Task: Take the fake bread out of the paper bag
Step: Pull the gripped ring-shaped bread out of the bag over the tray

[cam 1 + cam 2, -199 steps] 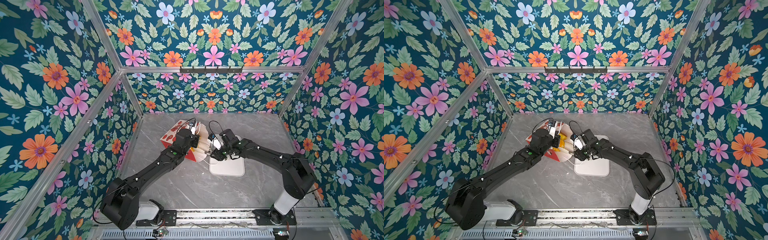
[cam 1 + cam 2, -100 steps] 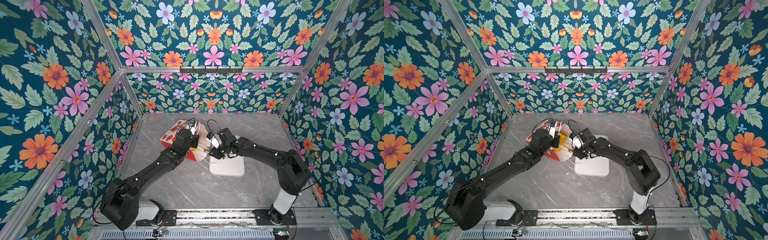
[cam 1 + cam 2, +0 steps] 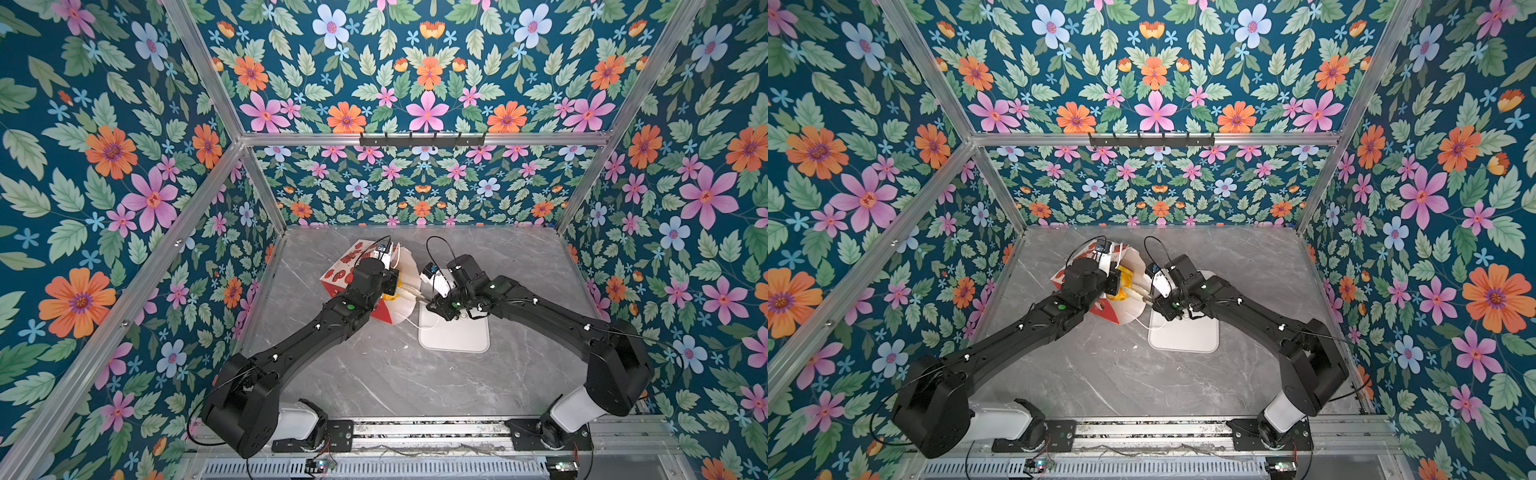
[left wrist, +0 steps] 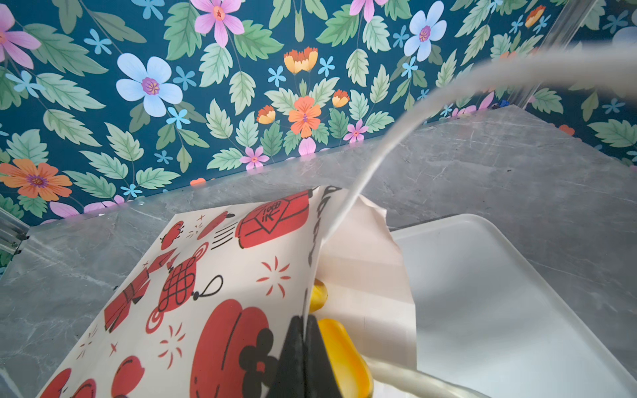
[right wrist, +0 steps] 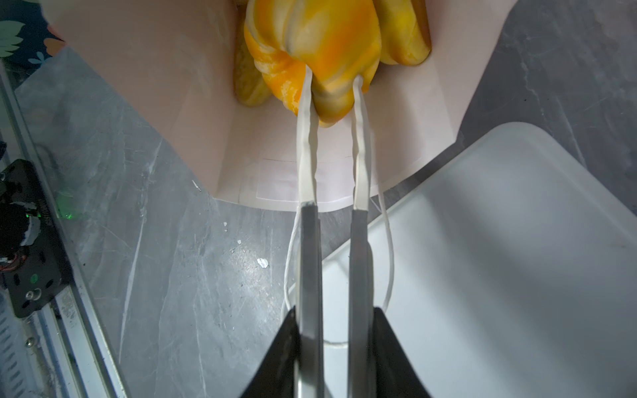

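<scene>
From my station I see the grey marble counter (image 3: 374, 374) filling the floor of the flowered cell, with both black arms reaching in from the 6 o'clock rail. The paper bag (image 3: 348, 259) lies on its side toward 10 o'clock of the counter's middle. Its red-printed face is up and its mouth opens toward 3 o'clock. The flat white tray (image 3: 457, 338) sits just beside that mouth, at the bag's 4 o'clock, and nothing but a thin cord lies on the part I can see. The fake bread (image 5: 327, 44) is inside the bag, bunched right at the mouth. The wrist views show several glossy yellow and orange pieces, and in both top views only a yellow patch (image 3: 1121, 286) shows between the two wrists. My left gripper (image 4: 303, 320) is pinched fully closed on the upper edge of the bag's mouth, holding that paper wall raised. My right gripper (image 5: 332, 79) comes in from 3 o'clock with its jaws drawn narrow. Both white fingertips (image 5: 307, 79) press against a twisted orange-and-cream piece at the front of the pile, one on each side. A thin white cord handle (image 5: 389, 248) trails out of the mouth and loops onto the near corner of the tray.
</scene>
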Motion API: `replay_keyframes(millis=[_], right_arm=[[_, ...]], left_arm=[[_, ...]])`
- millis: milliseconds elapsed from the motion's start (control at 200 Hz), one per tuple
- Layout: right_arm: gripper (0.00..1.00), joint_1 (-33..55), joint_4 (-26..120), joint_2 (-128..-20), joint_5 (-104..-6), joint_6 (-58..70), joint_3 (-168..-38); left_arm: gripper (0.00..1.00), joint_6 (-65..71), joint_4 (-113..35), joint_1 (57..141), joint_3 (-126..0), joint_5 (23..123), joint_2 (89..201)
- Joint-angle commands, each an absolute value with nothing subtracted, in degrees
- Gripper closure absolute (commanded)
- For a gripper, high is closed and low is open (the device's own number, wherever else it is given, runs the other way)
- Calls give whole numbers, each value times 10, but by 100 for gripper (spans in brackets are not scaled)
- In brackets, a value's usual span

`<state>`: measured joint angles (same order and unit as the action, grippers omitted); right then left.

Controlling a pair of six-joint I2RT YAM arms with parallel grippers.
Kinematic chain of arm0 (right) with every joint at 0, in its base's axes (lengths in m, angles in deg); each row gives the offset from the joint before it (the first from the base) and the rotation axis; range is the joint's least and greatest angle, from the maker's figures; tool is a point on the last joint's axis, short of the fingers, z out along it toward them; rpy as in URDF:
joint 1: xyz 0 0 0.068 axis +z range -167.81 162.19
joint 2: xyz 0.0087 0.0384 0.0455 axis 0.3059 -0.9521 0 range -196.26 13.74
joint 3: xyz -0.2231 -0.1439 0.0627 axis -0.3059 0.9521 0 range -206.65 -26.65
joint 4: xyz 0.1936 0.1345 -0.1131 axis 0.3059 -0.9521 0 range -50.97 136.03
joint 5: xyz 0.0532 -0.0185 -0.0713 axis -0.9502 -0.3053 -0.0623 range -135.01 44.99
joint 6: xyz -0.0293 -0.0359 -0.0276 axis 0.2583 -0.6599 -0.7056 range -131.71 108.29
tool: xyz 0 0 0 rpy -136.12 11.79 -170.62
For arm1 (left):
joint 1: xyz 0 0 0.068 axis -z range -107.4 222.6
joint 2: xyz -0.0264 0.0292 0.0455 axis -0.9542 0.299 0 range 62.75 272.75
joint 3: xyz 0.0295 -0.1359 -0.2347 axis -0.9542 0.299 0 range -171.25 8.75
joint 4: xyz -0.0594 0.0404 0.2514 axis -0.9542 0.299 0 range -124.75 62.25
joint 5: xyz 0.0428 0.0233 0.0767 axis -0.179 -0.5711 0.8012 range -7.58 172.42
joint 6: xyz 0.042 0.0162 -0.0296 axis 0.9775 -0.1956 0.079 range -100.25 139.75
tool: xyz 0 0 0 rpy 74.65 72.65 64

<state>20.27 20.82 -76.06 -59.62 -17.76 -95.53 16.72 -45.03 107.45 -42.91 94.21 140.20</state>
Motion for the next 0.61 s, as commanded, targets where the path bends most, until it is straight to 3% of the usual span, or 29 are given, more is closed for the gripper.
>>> replay_keyframes(millis=[0, 430, 600], right_arm=[[73, 200, 142, -743, -604, -162, -964], [75, 87, -37, -598, -707, -60, -953], [75, -3, -73, -581, -790, -6, -949]], left_arm=[[100, 158, -476, 1073, -435, 968, 1405], [100, 154, -488, 1072, -433, 1017, 1420], [100, 173, -504, 1072, -420, 1037, 1420]])
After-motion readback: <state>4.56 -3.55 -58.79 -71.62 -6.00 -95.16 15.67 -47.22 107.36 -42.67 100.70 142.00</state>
